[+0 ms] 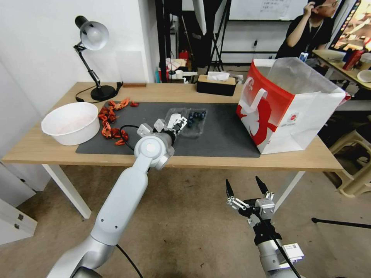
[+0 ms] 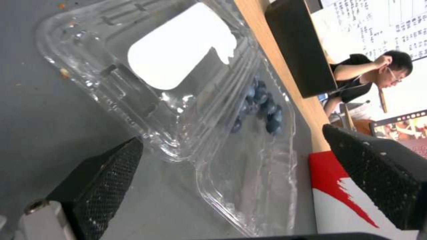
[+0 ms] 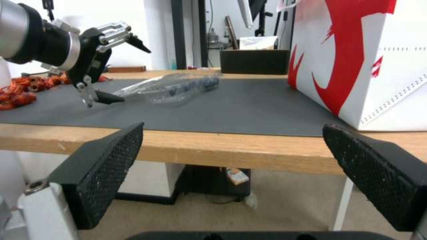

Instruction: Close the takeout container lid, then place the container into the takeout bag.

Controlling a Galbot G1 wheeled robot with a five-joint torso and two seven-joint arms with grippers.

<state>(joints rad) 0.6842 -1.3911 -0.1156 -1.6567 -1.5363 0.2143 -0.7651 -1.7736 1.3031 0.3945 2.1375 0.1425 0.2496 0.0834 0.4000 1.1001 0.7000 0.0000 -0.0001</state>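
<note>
On the worktop mat | left hand [image 1: 174, 124] spread wide at the open lid [image 1: 174, 117], berry tray beyond | right hand [image 1: 247, 187] wide, parked below.

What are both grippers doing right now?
Left gripper: open, at the lid of the takeout container, gripping nothing.
Right gripper: open, empty, below the table edge.
</note>
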